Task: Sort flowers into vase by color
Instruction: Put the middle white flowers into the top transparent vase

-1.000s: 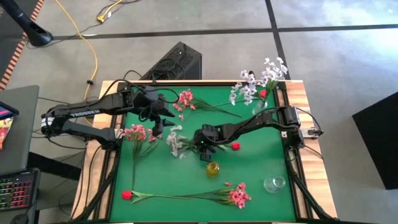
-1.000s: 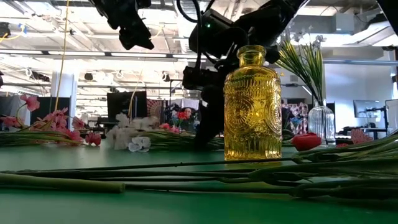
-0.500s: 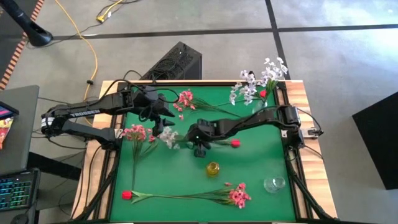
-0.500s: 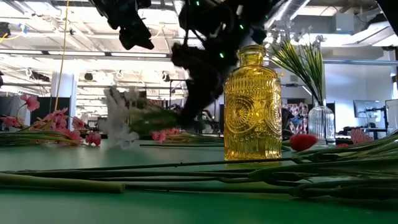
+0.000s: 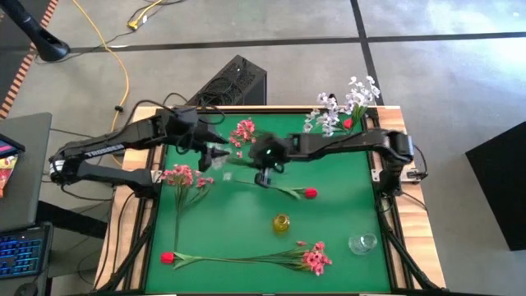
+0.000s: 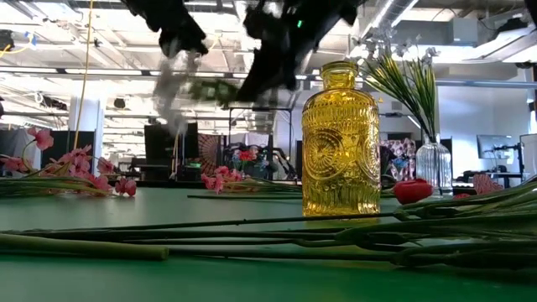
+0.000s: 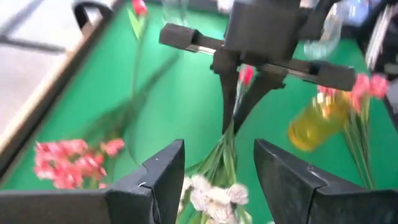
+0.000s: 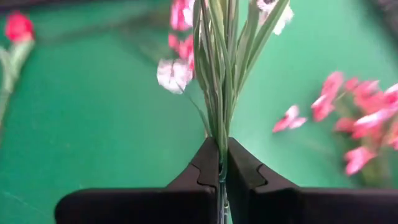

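Green-topped bench (image 5: 337,222), viewed from above, items listed left to right.

Left pincer (image 5: 215,154): raised over the far left part of the bench, fingers (image 7: 158,180) standing well apart, holding nothing. The white spray's blossoms sat just in front of them.

Pink spray (image 5: 182,176): lay flat at the left edge, stem pointing toward the near side.

Red bud (image 5: 168,257): lay at the near left corner, its long stem running right along the near edge to a second pink spray (image 5: 316,260).

Third pink spray (image 5: 244,131): lay at the far side, just beside the two pincers.

White spray (image 8: 217,56): lifted clear of the bench, between the two pincers; its bundled green stems were gripped by the right pincer, blossoms toward the left arm.

Right pincer (image 5: 264,165): reached from the right across to the centre-left, raised off the bench, fingers (image 8: 205,171) pressed together on the white spray's stems.

Yellow glass bottle (image 5: 282,223): stood upright near the centre, toward the near side, with no flower in it.

Second red bud (image 5: 310,193): lay flat right of centre, stem pointing left.

Vase with white flowers (image 5: 345,111): stood at the far right corner, a red bud showing among the stems.

Clear glass vase (image 5: 362,242): sat at the near right.
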Available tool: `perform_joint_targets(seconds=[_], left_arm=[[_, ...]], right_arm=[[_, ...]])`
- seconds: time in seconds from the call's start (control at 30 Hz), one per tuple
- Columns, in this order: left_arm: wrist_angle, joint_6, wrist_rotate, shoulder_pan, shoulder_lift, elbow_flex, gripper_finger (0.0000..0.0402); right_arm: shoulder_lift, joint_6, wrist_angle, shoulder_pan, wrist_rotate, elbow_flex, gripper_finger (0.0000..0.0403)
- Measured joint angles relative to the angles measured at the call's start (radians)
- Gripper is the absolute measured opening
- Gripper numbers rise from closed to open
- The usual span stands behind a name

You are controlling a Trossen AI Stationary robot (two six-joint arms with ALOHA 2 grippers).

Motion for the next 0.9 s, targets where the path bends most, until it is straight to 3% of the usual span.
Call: perform_joint_targets(seconds=[0.13, 0.3, 0.57, 0.73, 0.9], left_arm=[[0.088, -0.022, 0.013, 0.027, -0.032, 0.000, 0.0180], [0.260, -0.087, 0.083, 0.046, -0.068, 0.000, 0.0180], [0.470, -0.131, 0.085, 0.051, -0.070, 0.000, 0.0180], [0.531, -0.192, 0.095, 0.053, -0.026, 0.000, 0.0180], [0.615, -0.279, 0.179, 0.044, 0.048, 0.000, 0.0180]], right_arm=[[-0.115, -0.002, 0.052, -0.018, -0.006, -0.070, 0.0034], [-0.310, 0.071, 0.163, -0.049, -0.007, -0.312, 0.0034], [-0.631, 0.207, 0.609, -0.050, -0.032, -0.661, 0.0034], [-0.705, 0.243, 0.942, -0.030, -0.006, -0.754, 0.0034], [-0.670, 0.252, 1.180, -0.017, -0.007, -0.758, 0.0034]])
